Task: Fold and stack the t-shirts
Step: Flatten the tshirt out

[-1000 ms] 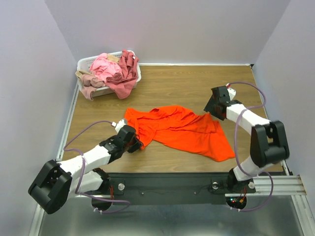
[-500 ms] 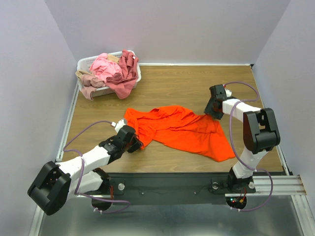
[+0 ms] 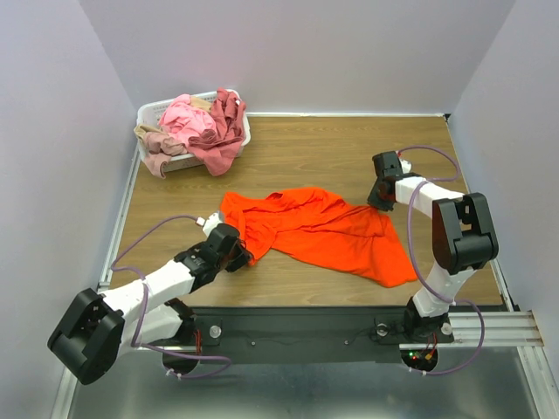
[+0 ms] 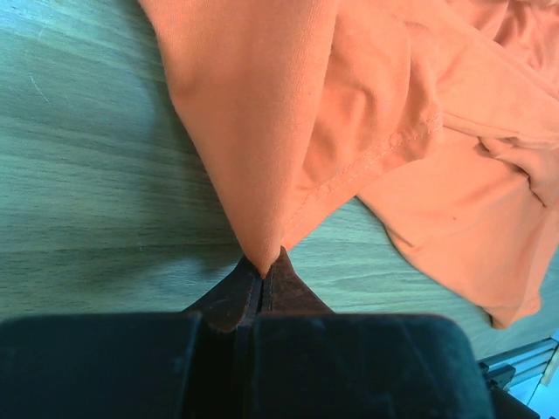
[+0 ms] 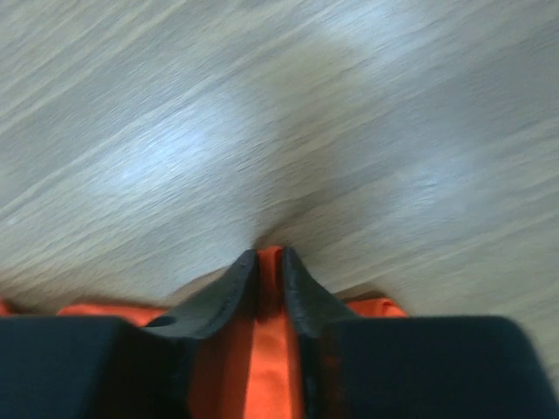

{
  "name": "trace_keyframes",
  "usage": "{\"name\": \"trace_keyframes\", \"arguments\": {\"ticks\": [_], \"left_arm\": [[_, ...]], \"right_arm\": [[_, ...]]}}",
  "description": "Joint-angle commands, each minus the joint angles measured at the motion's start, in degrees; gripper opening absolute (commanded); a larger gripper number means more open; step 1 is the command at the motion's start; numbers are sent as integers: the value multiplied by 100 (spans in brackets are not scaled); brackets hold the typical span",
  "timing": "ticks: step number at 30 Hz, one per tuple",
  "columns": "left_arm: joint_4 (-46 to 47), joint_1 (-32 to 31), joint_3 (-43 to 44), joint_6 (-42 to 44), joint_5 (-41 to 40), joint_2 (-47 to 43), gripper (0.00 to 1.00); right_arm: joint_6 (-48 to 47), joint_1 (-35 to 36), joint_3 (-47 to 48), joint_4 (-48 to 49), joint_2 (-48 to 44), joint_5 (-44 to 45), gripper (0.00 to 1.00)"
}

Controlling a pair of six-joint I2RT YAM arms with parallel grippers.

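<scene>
A bright orange t-shirt (image 3: 323, 231) lies crumpled across the middle of the wooden table. My left gripper (image 3: 243, 255) sits at its near left corner, and the left wrist view shows that gripper (image 4: 263, 266) shut on a pointed fold of the orange t-shirt (image 4: 262, 131). My right gripper (image 3: 376, 199) is down at the shirt's far right edge. In the right wrist view the gripper (image 5: 269, 255) has its jaws nearly together, with a strip of the orange t-shirt (image 5: 271, 349) pinched between them. Pink (image 3: 185, 118), maroon (image 3: 229, 122) and beige (image 3: 148, 135) t-shirts are heaped in the basket.
A white lattice basket (image 3: 150, 109) stands in the far left corner, with shirts spilling over its front rim. Grey walls close the table in on the left, the back and the right. A metal rail (image 3: 489, 327) runs along the near edge.
My right gripper moved a little toward the shirt's right edge and its jaws came together on the cloth. The left gripper and its corner of the shirt have stayed put.
</scene>
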Motion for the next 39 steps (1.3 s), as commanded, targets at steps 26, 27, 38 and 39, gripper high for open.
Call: {"name": "trace_keyframes", "arguments": {"ticks": [26,27,38,39], "left_arm": [[-1725,-6,4382,1447,-771,-2242,0],[-1742,-6,4613,1500,-719,-2225,0],[-1733,-15,7530,2178,344,-1803,0],[-1733,-6,7646,2221,510,-1768,0]], "right_arm": [[-721,24,1761,-609,-4640,-398,0],[-730,24,2058,-671,-4711,-442,0],[-801,24,4240,-1462,-5203,-1047,0],[-766,33,4406,-1488,-5273,-1144,0]]}}
